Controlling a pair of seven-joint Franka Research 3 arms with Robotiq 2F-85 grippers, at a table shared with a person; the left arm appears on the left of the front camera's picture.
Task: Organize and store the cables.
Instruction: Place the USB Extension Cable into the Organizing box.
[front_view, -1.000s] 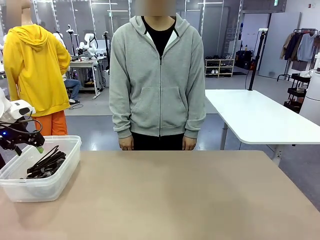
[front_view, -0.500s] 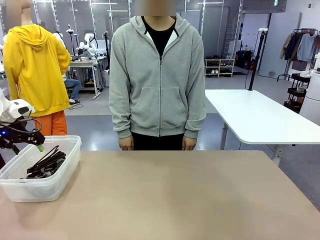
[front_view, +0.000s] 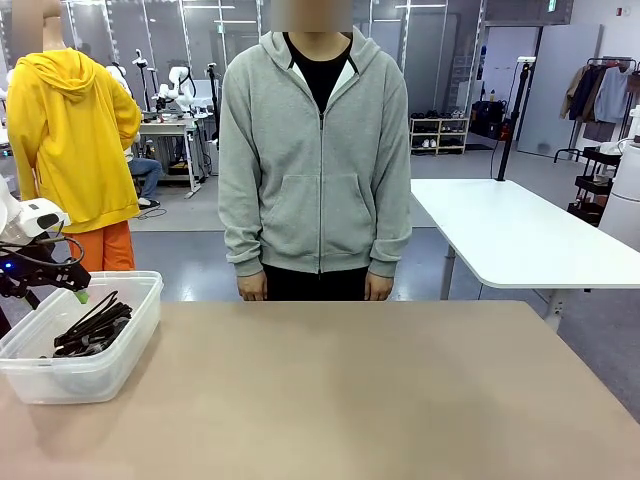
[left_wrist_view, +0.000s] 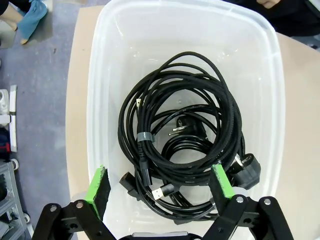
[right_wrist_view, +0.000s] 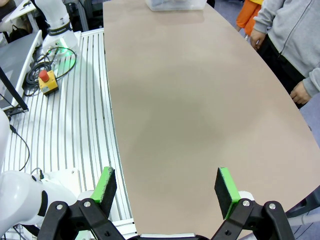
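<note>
The cables (left_wrist_view: 182, 135) lie as black coils piled in a clear plastic bin (left_wrist_view: 110, 60), with plug ends near the bottom of the heap. From the front, the cables (front_view: 92, 325) show as a dark bundle inside the bin (front_view: 80, 375) at the table's left. My left gripper (left_wrist_view: 160, 182) hangs open just above the bin, nothing between its green pads; in the front view the left gripper (front_view: 60, 290) sits over the bin's back left corner. My right gripper (right_wrist_view: 167, 185) is open and empty above the bare tabletop.
A person in a grey hoodie (front_view: 315, 150) stands at the far edge, hands (front_view: 253, 288) down at their sides. The tan table (front_view: 380, 400) spreads to the right of the bin. A white table (front_view: 510, 235) stands behind at right. A red stop button (right_wrist_view: 45, 77) rests on the slatted frame.
The left gripper has risen slightly above the bin and its fingers have finished opening. The cables and the person have not moved.
</note>
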